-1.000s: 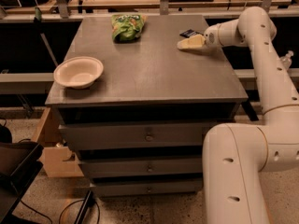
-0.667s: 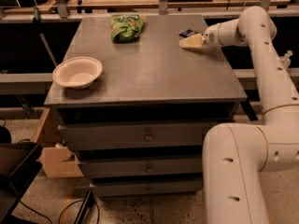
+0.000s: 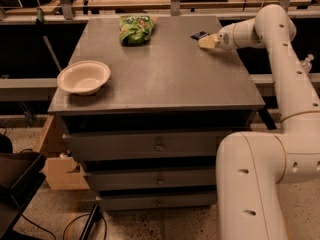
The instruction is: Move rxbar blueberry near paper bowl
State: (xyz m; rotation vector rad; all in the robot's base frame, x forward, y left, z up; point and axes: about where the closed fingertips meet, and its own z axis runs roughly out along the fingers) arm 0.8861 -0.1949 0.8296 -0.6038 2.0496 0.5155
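— Where is the rxbar blueberry [image 3: 200,35] lying?
— At the far right of the desk [image 3: 165,79], just beside the tip of the gripper [image 3: 206,42]. Whether the gripper is holding anything cannot be told.
— And the paper bowl [image 3: 83,77]?
— It is sitting empty at the near left edge, well apart. A green chip bag [image 3: 135,29] is lying at the far edge.

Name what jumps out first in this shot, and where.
The big white robot arm fills the right side, reaching over a grey drawer cabinet. Its gripper is at the far right of the top, right beside a small dark snack bar. A white paper bowl sits at the near left edge, and a green bag lies near the far edge, around the middle.
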